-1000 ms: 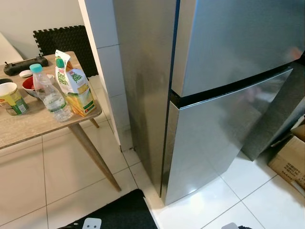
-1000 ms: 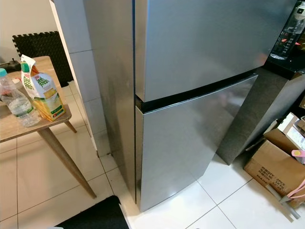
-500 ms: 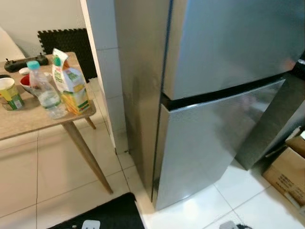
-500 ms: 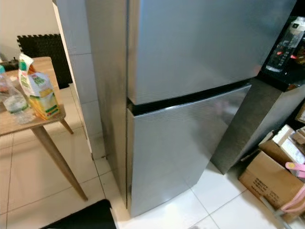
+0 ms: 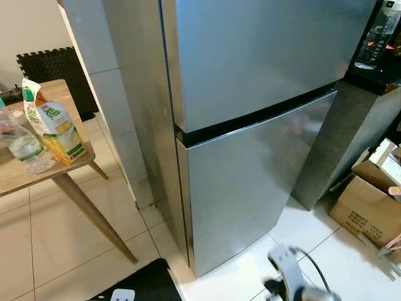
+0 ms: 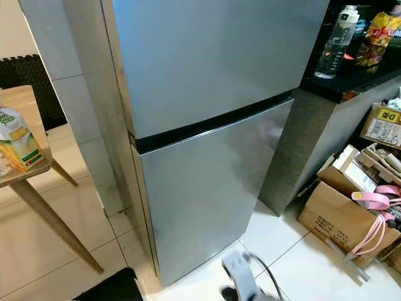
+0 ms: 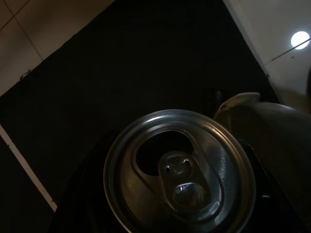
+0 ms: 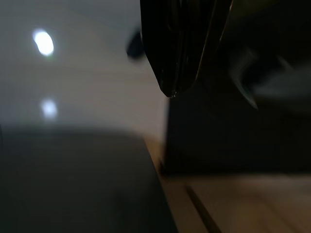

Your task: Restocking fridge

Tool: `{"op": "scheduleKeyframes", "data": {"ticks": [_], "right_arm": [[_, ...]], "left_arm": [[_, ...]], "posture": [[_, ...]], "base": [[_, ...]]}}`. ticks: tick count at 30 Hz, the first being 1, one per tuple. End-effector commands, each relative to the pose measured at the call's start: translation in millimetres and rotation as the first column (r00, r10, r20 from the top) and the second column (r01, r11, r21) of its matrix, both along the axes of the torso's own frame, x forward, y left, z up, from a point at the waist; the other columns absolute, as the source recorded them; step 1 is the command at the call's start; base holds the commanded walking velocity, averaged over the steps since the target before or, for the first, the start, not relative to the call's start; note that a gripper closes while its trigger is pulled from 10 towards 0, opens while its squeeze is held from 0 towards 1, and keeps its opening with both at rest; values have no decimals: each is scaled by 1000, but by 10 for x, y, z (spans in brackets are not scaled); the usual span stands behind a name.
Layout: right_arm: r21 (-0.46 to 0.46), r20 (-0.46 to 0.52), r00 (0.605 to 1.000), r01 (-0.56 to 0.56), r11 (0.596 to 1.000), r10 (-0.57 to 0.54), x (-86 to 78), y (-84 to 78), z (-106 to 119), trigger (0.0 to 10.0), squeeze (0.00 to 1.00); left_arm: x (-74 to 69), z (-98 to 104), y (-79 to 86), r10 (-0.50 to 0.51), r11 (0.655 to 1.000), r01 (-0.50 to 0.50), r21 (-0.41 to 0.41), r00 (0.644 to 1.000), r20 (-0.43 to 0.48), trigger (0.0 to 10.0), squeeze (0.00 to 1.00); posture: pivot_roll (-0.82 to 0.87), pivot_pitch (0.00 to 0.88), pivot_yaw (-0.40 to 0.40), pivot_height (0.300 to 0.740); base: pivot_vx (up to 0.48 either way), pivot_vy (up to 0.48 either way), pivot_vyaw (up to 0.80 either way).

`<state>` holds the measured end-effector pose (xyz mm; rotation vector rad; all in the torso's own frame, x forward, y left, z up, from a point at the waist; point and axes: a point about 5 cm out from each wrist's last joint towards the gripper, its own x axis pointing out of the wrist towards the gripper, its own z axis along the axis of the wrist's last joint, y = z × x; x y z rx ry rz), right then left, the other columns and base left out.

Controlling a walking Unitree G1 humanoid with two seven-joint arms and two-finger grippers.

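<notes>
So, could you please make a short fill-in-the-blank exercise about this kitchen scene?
1. Both doors of the tall silver fridge are ____.
2. The yellow and green juice carton stands on the wooden ____.
3. The opened silver drink can is seen from ____.
4. The brown cardboard box sits on the ____.

Missing: closed; table; above; floor

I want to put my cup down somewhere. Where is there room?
The wooden table has a bare strip along its near edge, in front of the juice carton and water bottle. The white floor tiles between the table leg and the fridge are bare. By the cardboard boxes it is crowded.
</notes>
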<state>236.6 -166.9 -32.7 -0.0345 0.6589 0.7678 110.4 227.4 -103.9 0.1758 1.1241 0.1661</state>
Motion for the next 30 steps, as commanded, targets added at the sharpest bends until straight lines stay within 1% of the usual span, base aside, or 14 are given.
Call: {"op": "scheduleKeyframes", "data": {"ticks": [1, 2, 5, 6, 9, 10, 11, 12, 15, 17, 20, 24, 26, 30], "right_arm": [[126, 57, 997, -66, 990, 59, 108, 23, 167, 10000, 0], [126, 57, 997, -66, 990, 59, 108, 23, 167, 10000, 0], [256, 148, 976, -194, 947, 160, 252, 85, 431, 10000, 0], [344, 288, 926, -336, 877, 243, 392, 170, 806, 10000, 0], [373, 351, 904, -373, 850, 242, 474, 204, 986, 10000, 0], [410, 419, 892, -352, 841, 169, 637, 216, 1210, 10000, 1000], [451, 470, 875, -351, 821, 116, 753, 223, 1414, 10000, 1000], [451, 470, 875, -351, 821, 116, 753, 223, 1414, 10000, 1000], [494, 560, 823, -424, 759, 95, 868, 214, 1755, 10000, 1000], [494, 560, 823, -424, 759, 95, 868, 214, 1755, 10000, 1000], [462, 600, 780, -518, 720, 176, 871, 147, 1903, 10000, 1000], [442, 619, 757, -555, 705, 207, 900, 104, 2015, 10000, 1000], [411, 636, 738, -569, 713, 223, 928, 100, 2111, 10000, 1000], [268, 690, 699, -491, 829, 190, 1160, 163, 2360, 10000, 1000]], "left_arm": [[-48, 2, 69, 6, 1000, -6, 18, 1000, -14, 10000, 0], [-48, 2, 69, 6, 1000, -6, 18, 1000, -14, 10000, 0], [-48, 2, 70, 6, 1000, -5, 19, 1000, -14, 10000, 0], [-50, 3, 73, 5, 1000, -5, 20, 1000, -14, 10000, 0], [-51, 3, 74, 5, 1000, -5, 21, 1000, -14, 10000, 0], [-51, 3, 75, 5, 1000, -5, 21, 1000, -14, 10000, 0], [-52, 3, 75, 5, 1000, -5, 22, 1000, -14, 10000, 0], [-52, 3, 75, 5, 1000, -5, 22, 1000, -14, 10000, 0], [-53, 2, 74, 8, 1000, -7, 19, 1000, -13, 10000, 0], [-53, 2, 74, 8, 1000, -7, 19, 1000, -13, 10000, 0], [-64, 1, 80, 9, 1000, -9, 17, 1000, -15, 10000, 0], [-73, 1, 91, 10, 1000, -10, 20, 1000, -16, 10000, 0], [-73, 1, 91, 11, 1000, -11, 20, 1000, -16, 10000, 0], [-65, -1, 71, 10, 1000, -10, 15, 1000, -14, 10000, 0]], "posture": [[-75, 24, -13, 740], [-75, 24, -13, 740], [-75, 24, -13, 740], [-78, 27, -14, 740], [-78, 27, -14, 740], [-78, 27, -14, 740], [-78, 27, -14, 740], [-78, 27, -14, 740], [-69, 31, -19, 740], [-69, 31, -19, 740], [-67, 28, -23, 740], [-67, 27, -25, 740], [-66, 25, -27, 740], [-66, 23, -30, 740]], "base": [[0, 0, 0], [0, 0, 0], [0, 0, 0], [0, 0, 0], [0, 0, 0], [0, 0, 0], [0, 0, 0], [0, 0, 0], [0, 0, 0], [0, 0, 0], [0, 0, 0], [0, 0, 0], [0, 0, 0], [0, 0, 0]]}}
